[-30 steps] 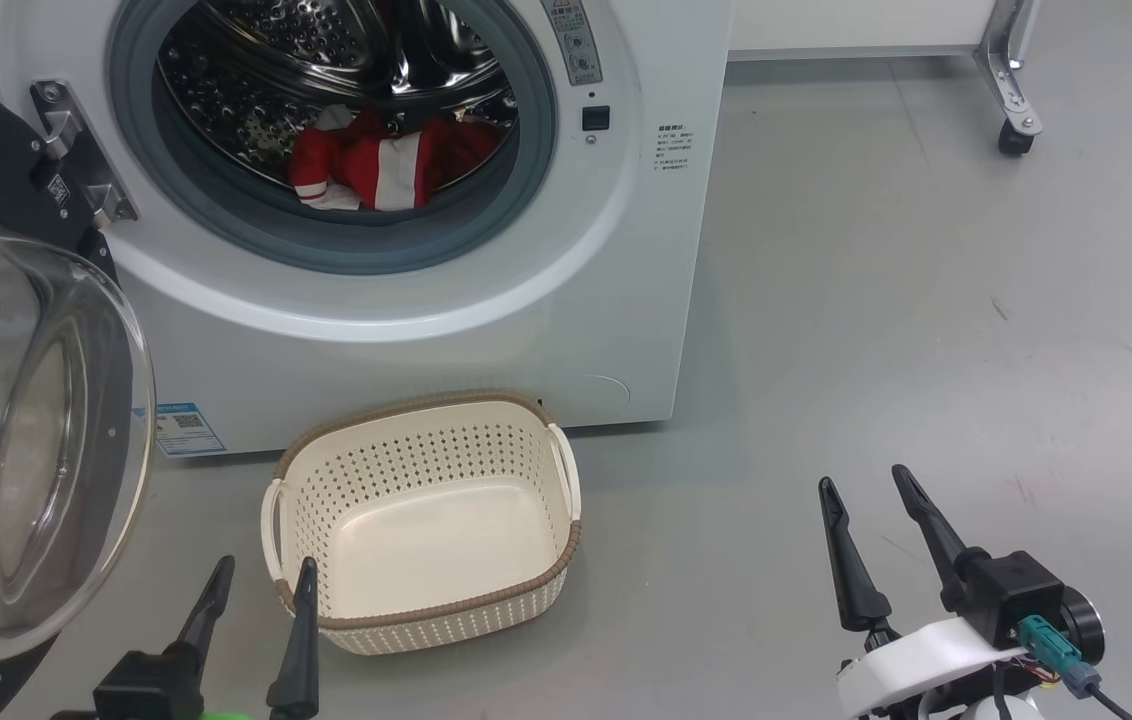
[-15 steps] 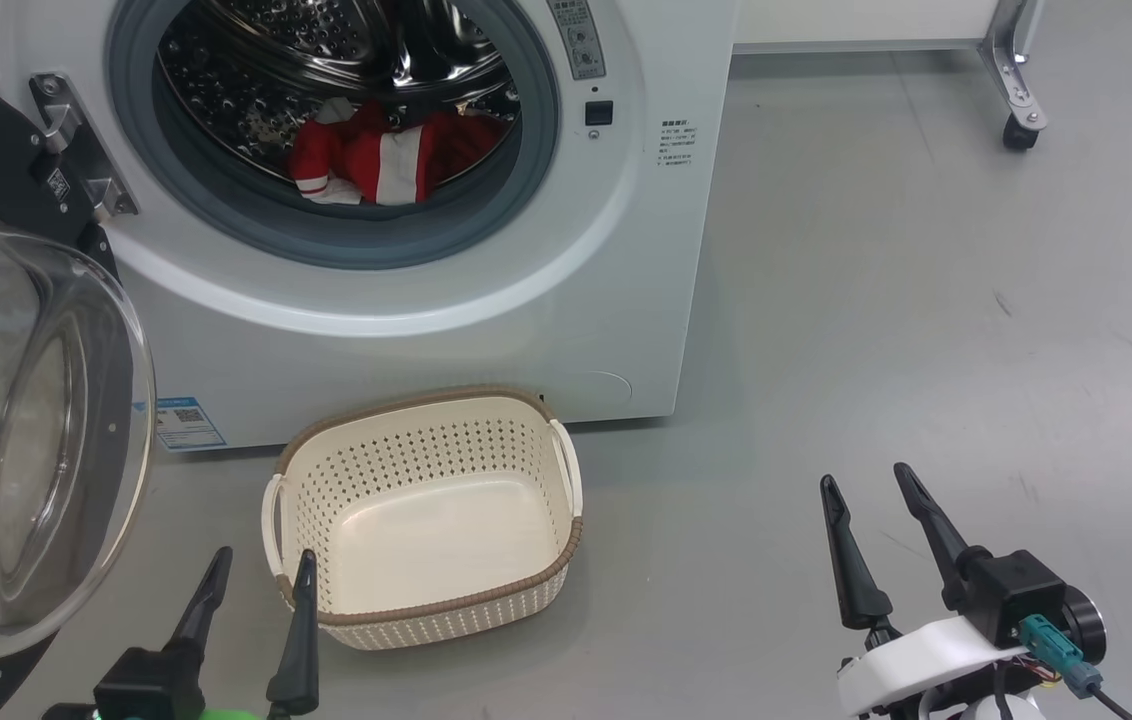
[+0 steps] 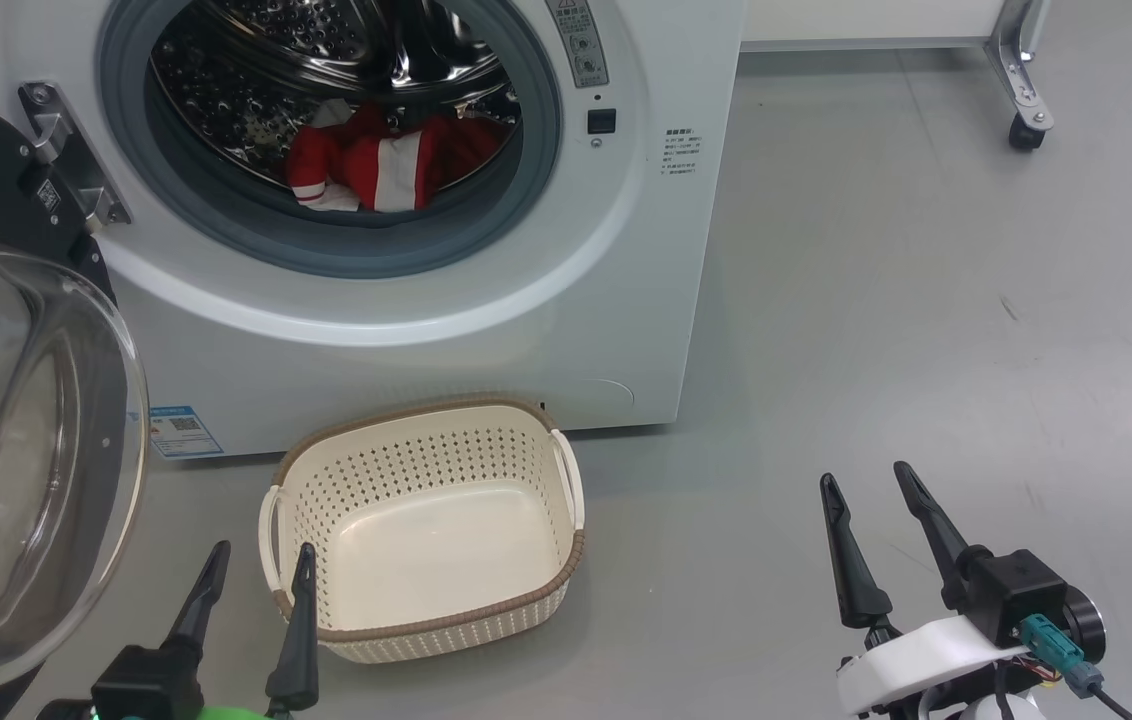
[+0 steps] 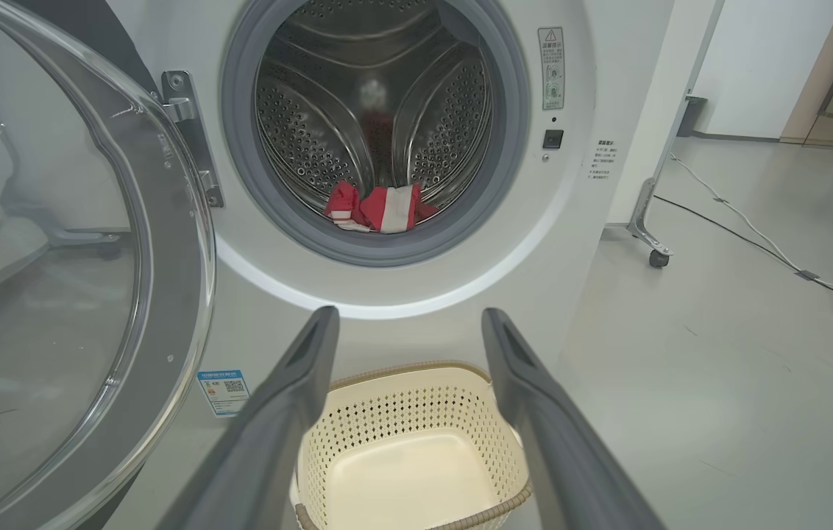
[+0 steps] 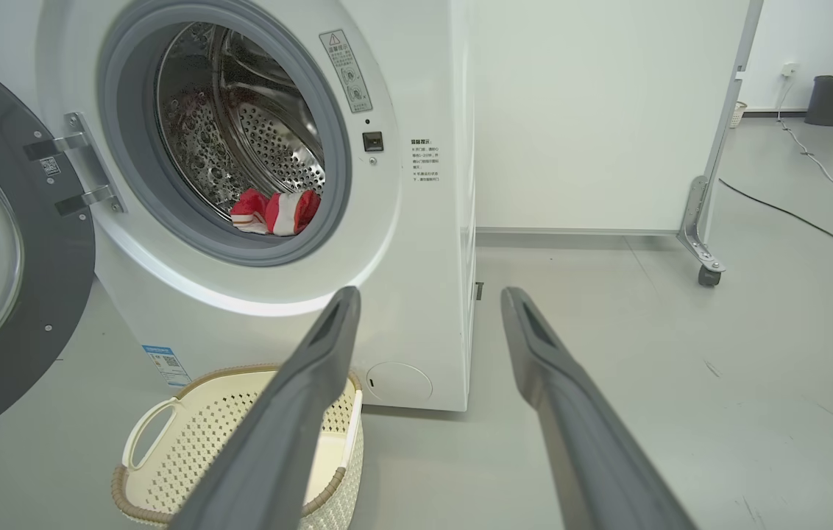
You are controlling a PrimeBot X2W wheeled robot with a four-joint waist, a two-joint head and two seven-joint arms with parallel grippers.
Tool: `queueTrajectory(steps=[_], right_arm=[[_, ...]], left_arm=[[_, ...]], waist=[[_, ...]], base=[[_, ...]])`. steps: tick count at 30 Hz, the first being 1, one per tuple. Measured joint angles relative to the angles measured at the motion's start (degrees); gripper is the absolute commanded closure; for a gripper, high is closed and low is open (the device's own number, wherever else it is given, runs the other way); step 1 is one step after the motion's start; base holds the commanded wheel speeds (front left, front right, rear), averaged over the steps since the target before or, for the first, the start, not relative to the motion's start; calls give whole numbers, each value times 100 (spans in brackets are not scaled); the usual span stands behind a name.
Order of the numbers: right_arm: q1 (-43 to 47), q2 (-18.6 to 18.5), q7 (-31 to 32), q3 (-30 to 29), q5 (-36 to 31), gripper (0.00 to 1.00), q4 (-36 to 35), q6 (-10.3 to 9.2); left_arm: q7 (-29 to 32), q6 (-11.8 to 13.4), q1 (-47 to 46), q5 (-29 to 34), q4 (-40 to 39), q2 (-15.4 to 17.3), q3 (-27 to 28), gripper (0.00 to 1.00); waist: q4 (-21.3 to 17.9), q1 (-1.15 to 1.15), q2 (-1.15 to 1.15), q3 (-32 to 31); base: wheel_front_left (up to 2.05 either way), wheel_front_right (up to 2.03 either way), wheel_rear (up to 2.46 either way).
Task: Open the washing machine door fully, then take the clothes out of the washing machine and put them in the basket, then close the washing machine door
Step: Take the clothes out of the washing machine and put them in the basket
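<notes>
The white washing machine (image 3: 616, 300) stands with its door (image 3: 16, 450) swung wide open to the left, glass bowl bulging toward me. Red and white clothes (image 3: 376, 165) lie at the bottom of the steel drum; they also show in the left wrist view (image 4: 380, 210) and the right wrist view (image 5: 277, 212). The cream basket (image 3: 426, 610) sits empty on the floor in front of the machine. My left gripper (image 3: 261, 555) is open at the basket's near left corner. My right gripper (image 3: 866, 480) is open over bare floor to the basket's right, holding nothing.
Grey floor (image 3: 926, 300) stretches to the right of the machine. A metal frame leg on a caster (image 3: 1024, 135) stands at the back right. A cable (image 4: 755, 243) runs across the floor further right. The open door takes up the left side.
The head camera has shifted slightly, so the whole picture slides a little. Both grippers stay open in the same places, and the clothes and basket have not moved.
</notes>
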Motion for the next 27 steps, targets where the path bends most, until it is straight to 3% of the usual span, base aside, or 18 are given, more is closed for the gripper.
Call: queueTrajectory(steps=[27], right_arm=[[-1, 0, 0, 56, 20, 0, 94, 0]], left_arm=[[2, 1, -4, 102, -35, -8, 41, 0]], waist=[[21, 0, 0, -3]], base=[[78, -78, 0]])
